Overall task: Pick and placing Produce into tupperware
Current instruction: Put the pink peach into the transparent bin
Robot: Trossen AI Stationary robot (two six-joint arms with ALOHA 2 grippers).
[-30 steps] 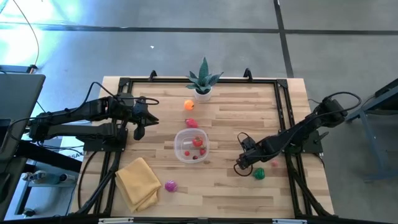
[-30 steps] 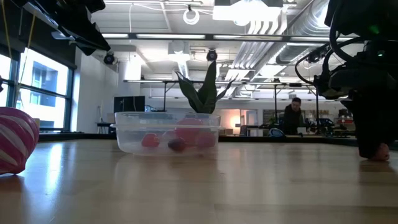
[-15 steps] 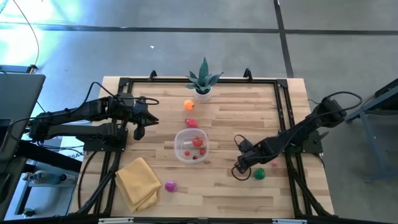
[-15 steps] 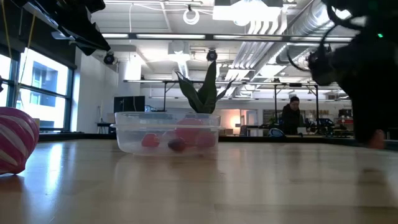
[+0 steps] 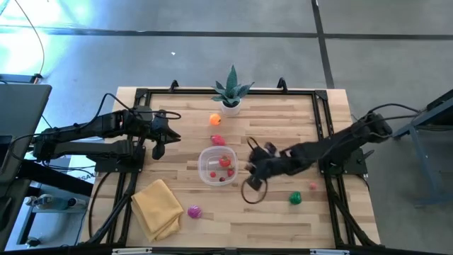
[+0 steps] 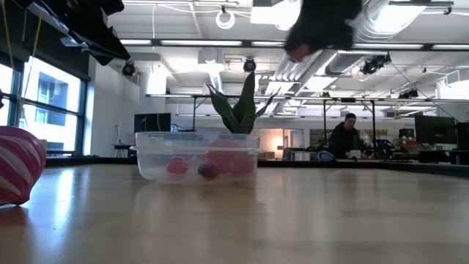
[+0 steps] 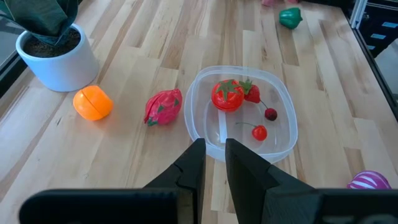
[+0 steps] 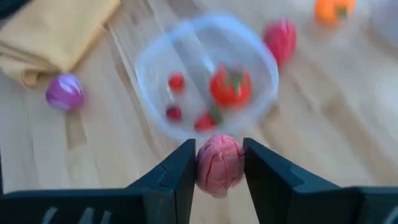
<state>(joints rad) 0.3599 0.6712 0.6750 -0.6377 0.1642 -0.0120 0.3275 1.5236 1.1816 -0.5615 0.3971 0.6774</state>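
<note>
Bench, light wood. Tupperware at centre, holding red pieces. Right hand just beside its rim, pinching a pink produce piece: carrying step; next, move over the bowl and release. Left hand nearly closed, waiting.

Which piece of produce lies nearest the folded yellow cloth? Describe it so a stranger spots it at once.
Start at the tupperware in the middle of the table, then look to the folded yellow cloth at the near left corner. Just beside the cloth's right edge lies a magenta ball with pale stripes. It is the only striped piece, and it sits apart from the other produce.
</note>
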